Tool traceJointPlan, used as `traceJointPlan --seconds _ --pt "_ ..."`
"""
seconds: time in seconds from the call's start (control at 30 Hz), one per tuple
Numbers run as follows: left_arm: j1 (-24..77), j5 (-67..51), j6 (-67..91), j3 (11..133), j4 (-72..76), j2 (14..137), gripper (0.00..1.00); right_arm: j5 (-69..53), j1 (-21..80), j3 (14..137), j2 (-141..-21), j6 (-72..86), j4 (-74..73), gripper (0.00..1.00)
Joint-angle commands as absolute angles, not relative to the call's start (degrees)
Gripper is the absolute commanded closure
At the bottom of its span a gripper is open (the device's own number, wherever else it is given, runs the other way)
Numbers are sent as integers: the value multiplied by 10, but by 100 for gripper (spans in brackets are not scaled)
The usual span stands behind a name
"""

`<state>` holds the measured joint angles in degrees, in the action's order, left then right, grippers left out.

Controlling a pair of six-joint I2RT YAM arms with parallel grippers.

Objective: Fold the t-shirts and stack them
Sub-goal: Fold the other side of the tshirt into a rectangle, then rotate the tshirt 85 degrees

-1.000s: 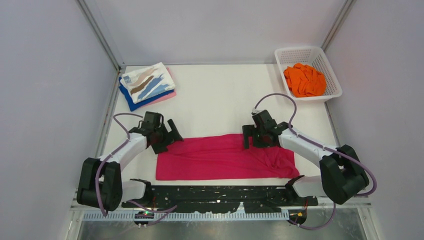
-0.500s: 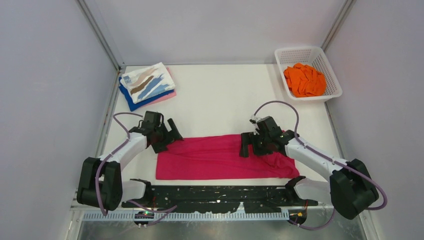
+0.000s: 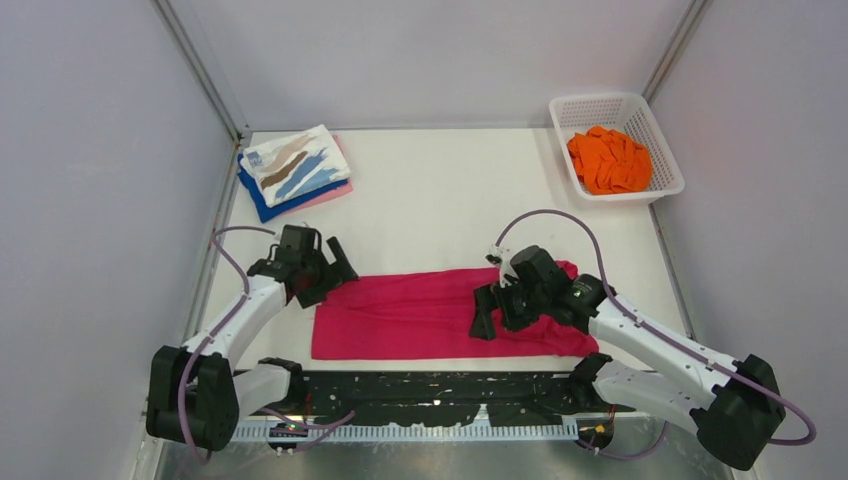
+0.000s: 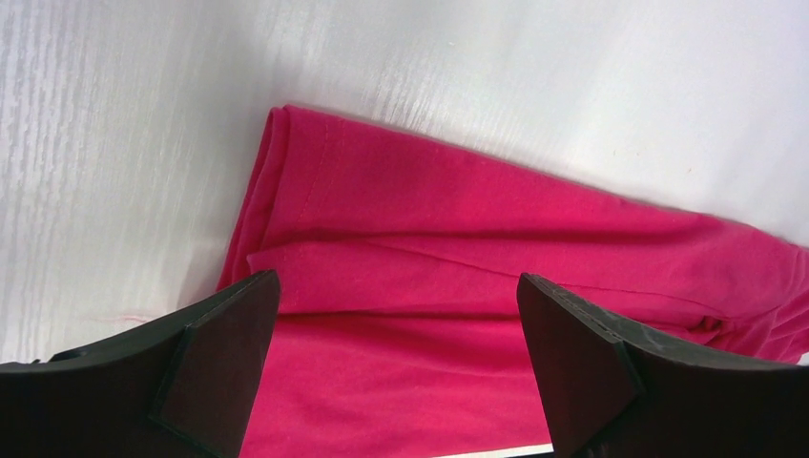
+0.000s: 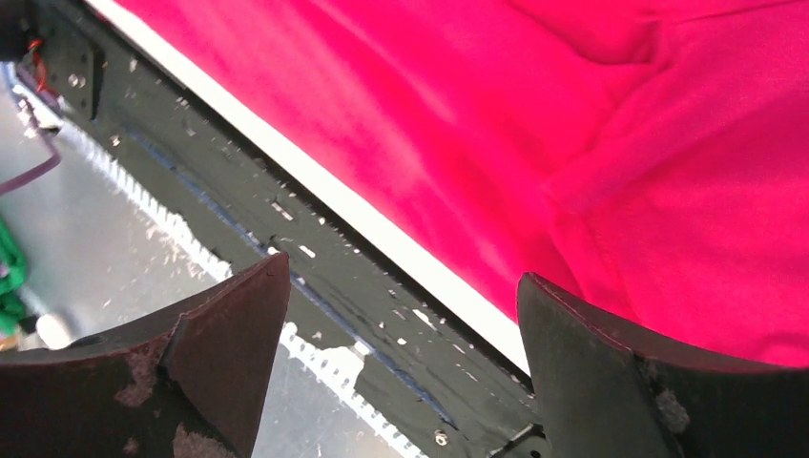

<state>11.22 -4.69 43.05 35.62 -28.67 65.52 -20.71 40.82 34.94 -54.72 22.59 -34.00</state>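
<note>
**Magenta t-shirt, part-folded, at near edge of table**

Item: magenta t-shirt (image 3: 430,315), lying as a long band on the table (image 3: 440,200), right end rumpled.
Left pincer (image 3: 335,275): spread wide, empty, over the band's left end.
Right pincer (image 3: 484,312): spread wide, empty, over the right half near the front hem.
Also present: folded stack (image 3: 295,170) at far left; orange t-shirt (image 3: 608,160) in basket (image 3: 575,108).
Risks: a bite catching only the top layer would likely peel the fold open. Uneven lifts would skew the band. The rumpled end may fold in creased.
</note>
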Motion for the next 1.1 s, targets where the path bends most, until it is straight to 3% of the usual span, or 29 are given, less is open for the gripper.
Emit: traceJointPlan --seconds 0.0,0.17,0.33,0.57,0.87,1.07 --pt "111 -32 425 378 -319 624 0 -88 405 389 -535 235 -399 5" --pt "146 -57 421 398 -315 609 0 -41 350 371 -509 313 -400 5" --pt "224 -63 417 431 -286 656 0 -110 247 282 -469 374 -336 5" --pt "239 -89 422 430 -245 747 0 -136 150 193 -486 403 -281 5" --pt "239 -78 435 379 -222 793 0 -127 85 214 -673 395 -91 4" --pt "243 -82 475 333 -196 761 0 -131 78 381 -873 386 -12 5"
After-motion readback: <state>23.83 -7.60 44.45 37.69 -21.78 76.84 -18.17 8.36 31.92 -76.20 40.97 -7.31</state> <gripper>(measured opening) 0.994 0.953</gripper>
